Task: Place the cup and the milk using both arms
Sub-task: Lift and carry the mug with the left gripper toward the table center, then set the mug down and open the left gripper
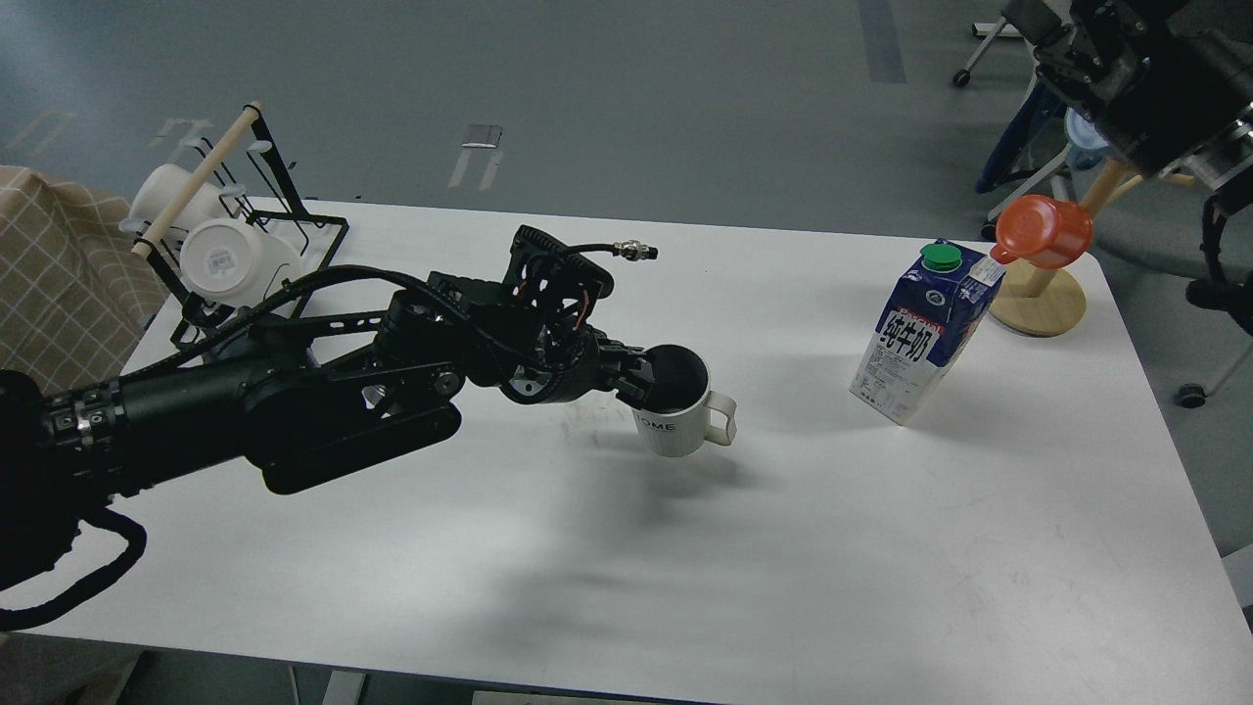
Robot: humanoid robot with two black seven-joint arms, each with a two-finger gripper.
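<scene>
A white cup with a dark inside and a handle pointing right is upright near the middle of the white table. It is at or just above the surface; I cannot tell if it touches. My left gripper is shut on the cup's left rim. A blue and white milk carton with a green cap stands at the right back, apart from the cup. My right arm is raised at the top right, off the table; its fingers cannot be told apart.
A black wire rack with white cups stands at the back left. A wooden stand carrying an orange cup is behind the carton at the back right. Chairs stand beyond the table's right edge.
</scene>
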